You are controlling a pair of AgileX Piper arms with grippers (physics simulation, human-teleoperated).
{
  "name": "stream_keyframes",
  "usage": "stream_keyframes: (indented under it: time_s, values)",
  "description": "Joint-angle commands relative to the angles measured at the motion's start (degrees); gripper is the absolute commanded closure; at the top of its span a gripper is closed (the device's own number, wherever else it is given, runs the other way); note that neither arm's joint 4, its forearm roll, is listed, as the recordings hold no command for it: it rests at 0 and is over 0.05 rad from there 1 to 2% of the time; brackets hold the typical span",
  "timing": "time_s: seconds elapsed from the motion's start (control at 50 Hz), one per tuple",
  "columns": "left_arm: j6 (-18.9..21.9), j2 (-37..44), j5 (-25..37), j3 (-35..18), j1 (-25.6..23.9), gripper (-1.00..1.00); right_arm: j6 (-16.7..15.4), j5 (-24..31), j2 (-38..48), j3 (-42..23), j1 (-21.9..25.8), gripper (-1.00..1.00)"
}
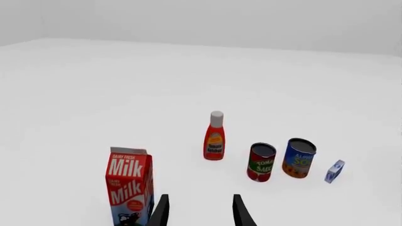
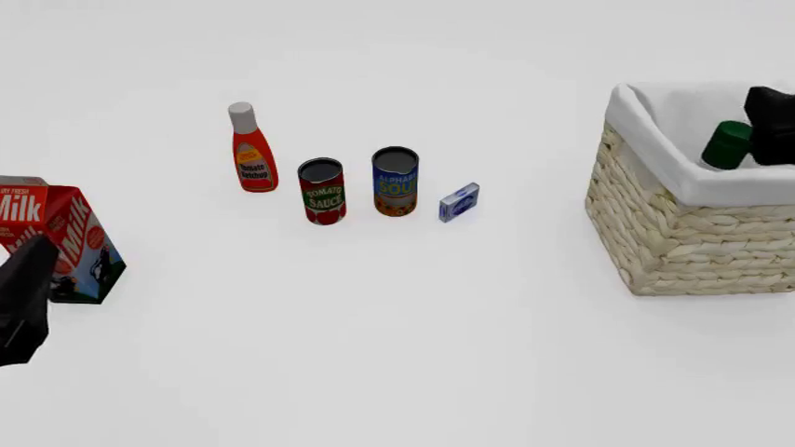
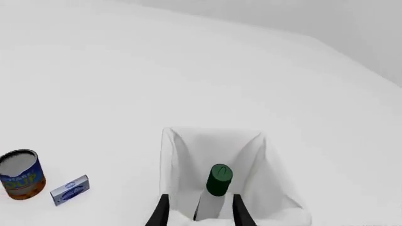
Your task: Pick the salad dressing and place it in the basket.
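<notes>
White plastic with a dark green cap, the dressing (image 3: pixel 215 190) rests inside the basket (image 2: pixel 695 237), on its cloth liner, let go by your right gripper (image 3: pixel 197 212). Expect a light, smooth, curvy bottle that may slip or tip on release, so its narrower body is the likeliest hold. Your left gripper (image 1: pixel 199 212), well left of the basket, stands spread and empty.

Salad dressing (image 2: pixel 727 145) body hidden inside basket (image 2: pixel 695 233)
</notes>
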Motion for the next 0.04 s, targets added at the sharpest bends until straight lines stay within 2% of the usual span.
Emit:
stream_keyframes:
  time_s: [0.02,0.04]
  values:
    - [-0.04,-0.28,0.52,-0.52,-0.17,-1.0,0.59,3.56,-8.4,3.63,1.46,-1.0]
    - [-0.06,-0.11,0.48,-0.82,-0.19,-1.0,0.74,4.07,-9.34,4.05,1.79,-1.0]
